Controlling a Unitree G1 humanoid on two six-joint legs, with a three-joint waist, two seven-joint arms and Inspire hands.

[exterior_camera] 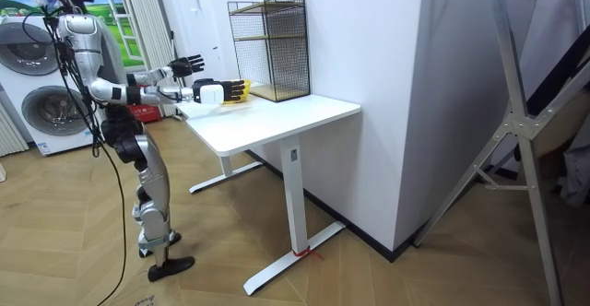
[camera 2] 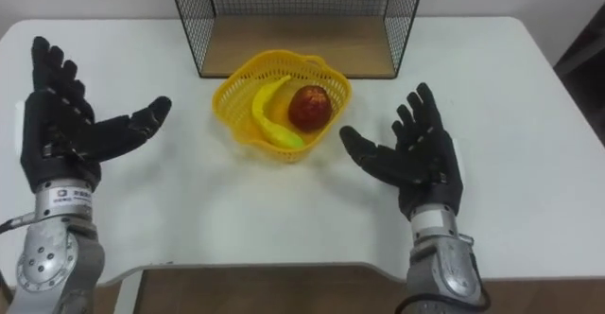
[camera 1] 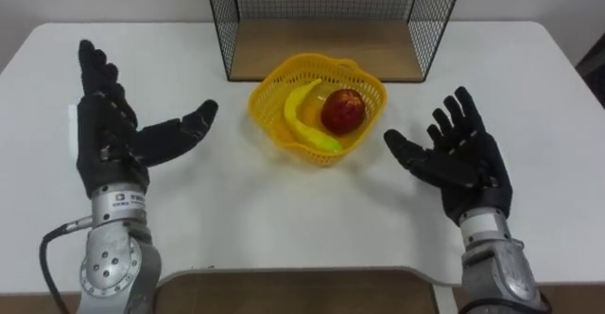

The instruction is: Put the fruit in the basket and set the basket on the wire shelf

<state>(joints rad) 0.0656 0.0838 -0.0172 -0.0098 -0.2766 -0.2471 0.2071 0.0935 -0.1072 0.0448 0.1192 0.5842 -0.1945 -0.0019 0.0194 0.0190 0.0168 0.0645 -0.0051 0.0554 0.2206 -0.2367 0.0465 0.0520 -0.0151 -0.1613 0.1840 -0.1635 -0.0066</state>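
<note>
basket (camera 1: 267, 115) – banana (camera 1: 301, 113) and apple (camera 1: 344, 110) inside, on table (camera 1: 284, 210) just before wire shelf (camera 1: 284, 51) | left hand (camera 1: 112, 136) fingers spread, apart from basket | right hand (camera 1: 460, 160) likewise spread, near basket – not touching

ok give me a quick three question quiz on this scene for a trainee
1. True or false: the banana and the red fruit already lie in the yellow basket.
2. Where is the basket? A) on the white table, in front of the wire shelf B) inside the wire shelf C) lifted off the table
3. Fill in: the left robot hand and the right robot hand, one on each side of the basket, are both ____ and hold nothing.

Key: 1 true; 2 A; 3 open
</note>
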